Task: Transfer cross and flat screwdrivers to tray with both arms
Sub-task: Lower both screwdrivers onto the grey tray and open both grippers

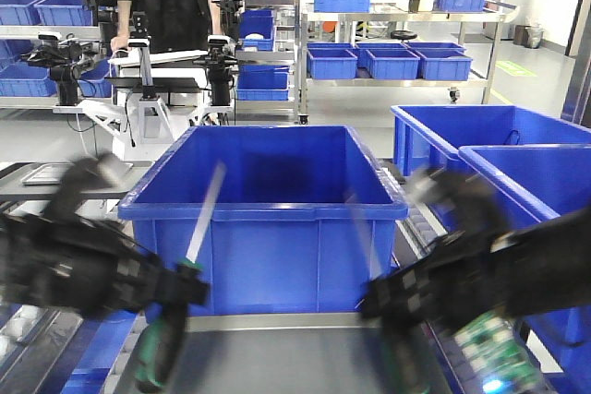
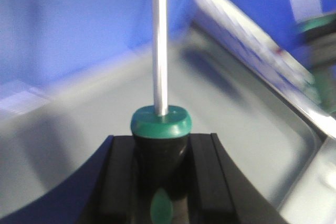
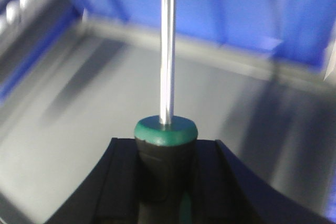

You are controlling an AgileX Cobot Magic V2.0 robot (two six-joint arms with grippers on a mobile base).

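Note:
My left gripper (image 1: 180, 288) is shut on a screwdriver (image 1: 201, 219) with a black handle and green collar; its silver shaft points up and away. In the left wrist view the handle (image 2: 160, 145) sits between the black fingers (image 2: 116, 182) above the silver-grey tray (image 2: 94, 124). My right gripper (image 1: 392, 302) is shut on the other screwdriver; in the front view its shaft (image 1: 360, 228) is a faint blur. In the right wrist view its handle (image 3: 166, 150) is clamped between the fingers (image 3: 126, 182) above the tray (image 3: 79, 129). The tray (image 1: 295, 357) lies at the bottom centre of the front view.
A deep blue crate (image 1: 268, 219) stands just behind the tray. Two more blue crates (image 1: 489, 154) stand at the right. A roller conveyor runs at the left (image 3: 21, 3). Shelves with blue bins and another robot (image 1: 138, 71) are far behind.

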